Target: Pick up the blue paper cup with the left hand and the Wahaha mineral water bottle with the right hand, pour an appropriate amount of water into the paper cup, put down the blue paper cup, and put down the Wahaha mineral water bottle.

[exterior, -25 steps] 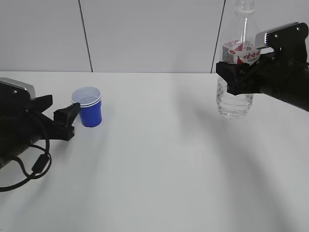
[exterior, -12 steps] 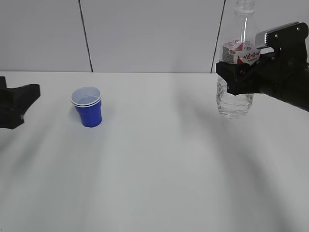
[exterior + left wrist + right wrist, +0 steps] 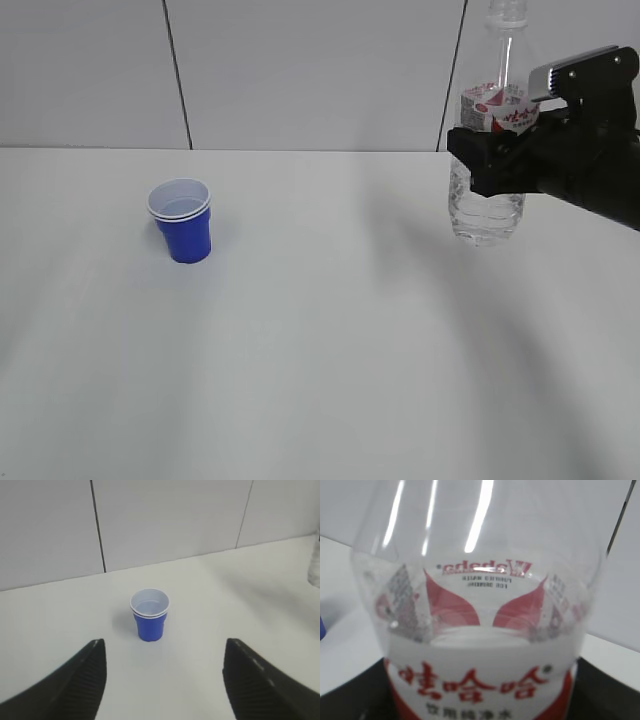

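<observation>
The blue paper cup (image 3: 182, 224) stands upright on the white table at the left, alone; it also shows in the left wrist view (image 3: 150, 614), centred ahead. My left gripper (image 3: 164, 672) is open and empty, well back from the cup, and is out of the exterior view. My right gripper (image 3: 487, 160) is shut on the Wahaha mineral water bottle (image 3: 490, 125) and holds it upright at the far right. The bottle's red-and-white label (image 3: 480, 680) fills the right wrist view. Clear water shows in the bottle's lower part (image 3: 486, 215).
The white table (image 3: 330, 330) runs across the view. A pale panelled wall (image 3: 300, 70) stands behind its back edge.
My left arm has drawn back from beside the cup and left the exterior view to the left. The cup stays standing. The right arm and bottle have not moved.
</observation>
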Robot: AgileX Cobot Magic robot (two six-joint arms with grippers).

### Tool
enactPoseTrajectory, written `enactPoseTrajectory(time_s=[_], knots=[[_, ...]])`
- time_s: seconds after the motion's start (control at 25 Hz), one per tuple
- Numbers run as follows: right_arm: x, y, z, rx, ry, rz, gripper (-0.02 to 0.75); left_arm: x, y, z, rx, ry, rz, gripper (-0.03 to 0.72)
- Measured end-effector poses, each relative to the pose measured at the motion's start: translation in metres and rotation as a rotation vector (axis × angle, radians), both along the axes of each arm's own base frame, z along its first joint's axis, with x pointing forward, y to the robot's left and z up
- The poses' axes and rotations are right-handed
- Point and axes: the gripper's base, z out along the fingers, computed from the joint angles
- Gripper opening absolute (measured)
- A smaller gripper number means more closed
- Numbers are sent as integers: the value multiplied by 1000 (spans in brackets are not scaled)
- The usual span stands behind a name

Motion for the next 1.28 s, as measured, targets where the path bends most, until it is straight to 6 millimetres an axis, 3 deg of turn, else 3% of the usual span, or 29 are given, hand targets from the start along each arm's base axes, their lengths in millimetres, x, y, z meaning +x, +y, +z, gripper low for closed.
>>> enactPoseTrajectory(time_s=[0.2, 0.48, 0.8, 1.0, 1.28], knots=[[0, 0, 0, 0, 0, 0, 469, -29, 10, 20, 72, 76, -27, 540], [0, 0, 0, 0, 0, 0, 469, -66, 21, 6, 140, 265, -58, 533], [0, 0, 0, 1, -1, 0, 469, -105, 34, 2, 133, 223, -68, 531], [0, 0, 0, 1, -1, 0, 469, -112, 37, -13, 135, 230, -70, 531], [0, 0, 0, 2, 0, 0, 469, -113, 37, -14, 136, 230, -70, 527]])
